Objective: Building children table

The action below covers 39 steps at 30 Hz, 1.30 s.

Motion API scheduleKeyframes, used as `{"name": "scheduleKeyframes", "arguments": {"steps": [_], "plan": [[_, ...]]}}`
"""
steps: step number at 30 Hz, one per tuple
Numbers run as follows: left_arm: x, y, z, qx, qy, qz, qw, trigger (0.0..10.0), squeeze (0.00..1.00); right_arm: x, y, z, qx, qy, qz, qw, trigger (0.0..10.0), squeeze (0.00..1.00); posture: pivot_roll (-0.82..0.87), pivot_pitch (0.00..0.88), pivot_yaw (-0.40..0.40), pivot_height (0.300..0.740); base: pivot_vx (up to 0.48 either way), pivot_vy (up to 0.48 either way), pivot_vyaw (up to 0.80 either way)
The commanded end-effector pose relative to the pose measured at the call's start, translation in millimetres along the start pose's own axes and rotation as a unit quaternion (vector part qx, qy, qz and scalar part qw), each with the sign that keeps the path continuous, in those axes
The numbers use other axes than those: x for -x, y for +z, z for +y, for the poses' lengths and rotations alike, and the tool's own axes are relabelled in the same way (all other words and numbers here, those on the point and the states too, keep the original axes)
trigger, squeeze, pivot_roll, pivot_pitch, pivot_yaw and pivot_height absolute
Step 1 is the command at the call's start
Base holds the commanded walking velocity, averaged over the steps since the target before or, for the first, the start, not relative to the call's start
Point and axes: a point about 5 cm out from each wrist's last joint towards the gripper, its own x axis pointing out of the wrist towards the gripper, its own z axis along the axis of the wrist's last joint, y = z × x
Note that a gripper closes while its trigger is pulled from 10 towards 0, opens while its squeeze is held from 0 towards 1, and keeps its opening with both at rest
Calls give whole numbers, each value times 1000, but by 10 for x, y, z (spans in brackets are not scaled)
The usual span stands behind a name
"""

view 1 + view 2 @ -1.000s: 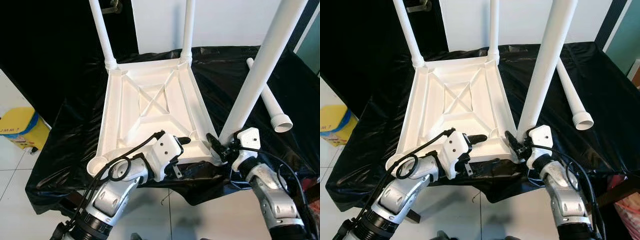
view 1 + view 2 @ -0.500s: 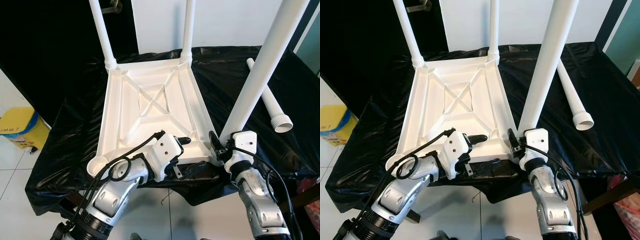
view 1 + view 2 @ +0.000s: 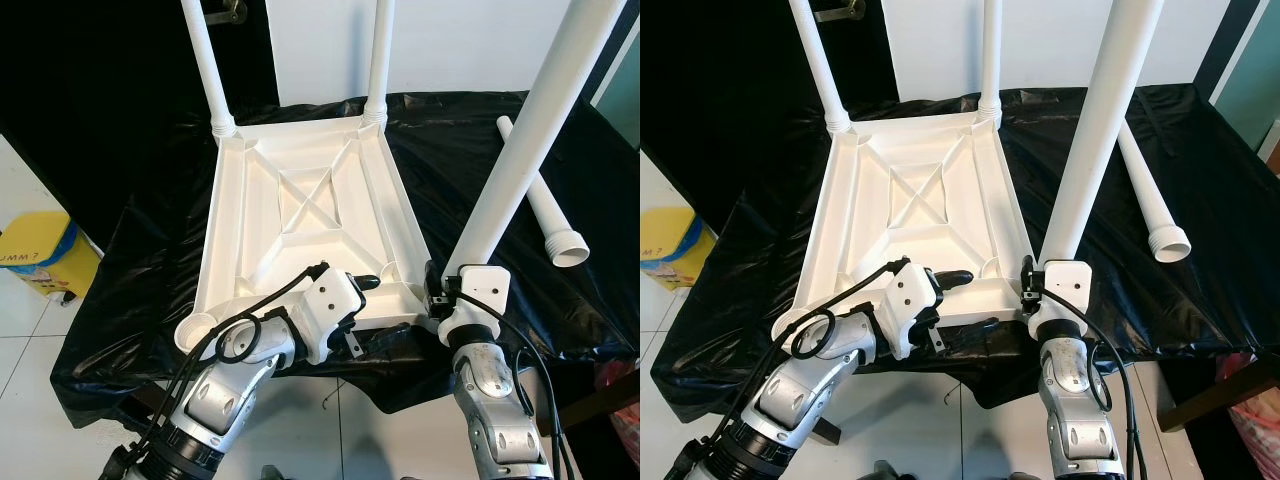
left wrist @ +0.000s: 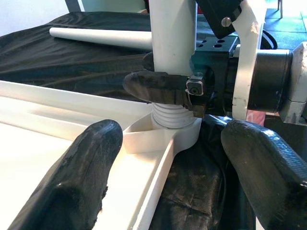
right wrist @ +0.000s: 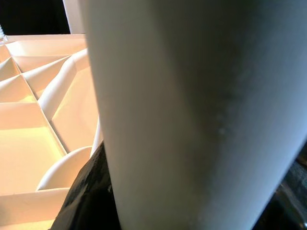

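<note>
Two smooth white plastic legs already stand in the far corners of the upturned ribbed white plastic tabletop (image 3: 300,215). At its near right corner, the right gripper (image 3: 437,290) clenches a third white tube leg (image 3: 520,160), threads entering the socket. The left gripper (image 4: 168,158), fingers spread, straddles the tabletop's near rim. A fourth leg (image 3: 540,200) lies right of it on crinkled black sheeting (image 3: 150,230).

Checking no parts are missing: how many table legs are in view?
4: two screwed in at the tabletop's far corners, one held by the right gripper at the near-right corner, one loose on the black sheet.
</note>
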Motion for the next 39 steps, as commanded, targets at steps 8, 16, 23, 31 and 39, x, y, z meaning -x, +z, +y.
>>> {"name": "scheduleKeyframes", "arguments": {"steps": [8, 16, 23, 31, 39], "plan": [[-7, -2, -25, -3, -15, 6, 1000, 10000, 0, 55, -144, -27, 7, 1, 39, 999, 10000, 1000, -69, 56, 44, 740, 0, 0, 0], [38, -23, 69, -11, 7, 15, 1000, 10000, 0, 99, -83, -44, -1, 54, 19, 998, 10000, 1000, -66, 54, 39, 740, 0, 0, 0], [127, -174, 294, -28, 57, 75, 995, 10000, 0, 218, -91, -102, 5, 96, 16, 995, 10000, 0, -66, 60, 41, 740, 0, 0, 0], [199, -483, 587, -45, 141, 185, 972, 10000, 0, 343, -114, -161, 4, 126, 24, 992, 10000, 0, -80, 73, 55, 740, 0, 0, 0], [259, -576, 870, -29, 229, 230, 945, 10000, 0, 427, -122, -177, 3, 137, 29, 990, 10000, 0, -94, 86, 65, 740, 0, 0, 0]]}}
